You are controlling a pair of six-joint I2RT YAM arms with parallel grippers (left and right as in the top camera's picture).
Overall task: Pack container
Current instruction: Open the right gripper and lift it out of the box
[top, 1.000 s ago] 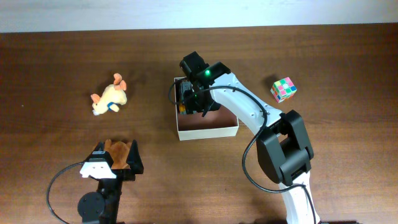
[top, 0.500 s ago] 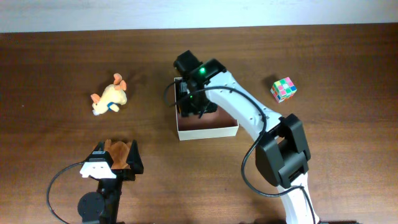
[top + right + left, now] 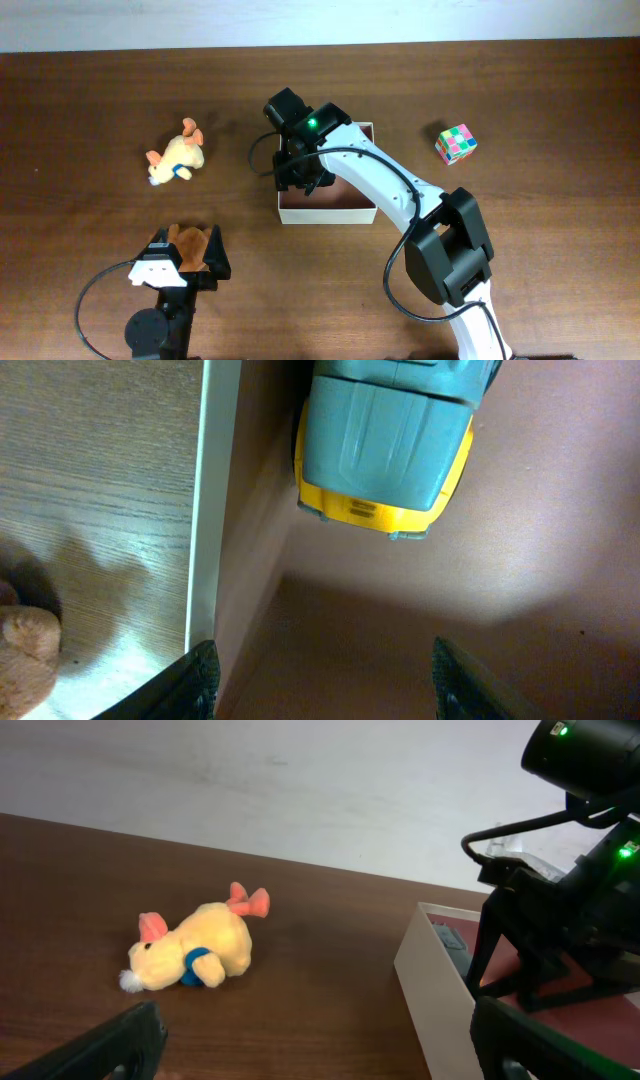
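Observation:
The container [image 3: 330, 215] is a white-walled square box with a reddish-brown floor at mid-table; its side wall [image 3: 430, 990] shows in the left wrist view. My right gripper [image 3: 300, 172] hangs over its left part. In the right wrist view the gripper [image 3: 325, 675] is open over the bare floor, nothing between its fingers. A grey and yellow toy car [image 3: 385, 445] lies ahead of it against the container's left wall [image 3: 212, 500]. My left gripper [image 3: 187, 255] rests open at the front left, and in its own wrist view [image 3: 320, 1045] only wood lies between its fingers.
A yellow plush dog [image 3: 177, 158] lies left of the container, also in the left wrist view [image 3: 195, 952]. A colourful puzzle cube [image 3: 455, 143] sits at the right. A brown soft toy [image 3: 186, 242] lies by the left gripper; whether they touch is unclear.
My right gripper has moved left and slightly to the front over the container's left side. The container has shifted a little left and squared up. The left arm has not moved.

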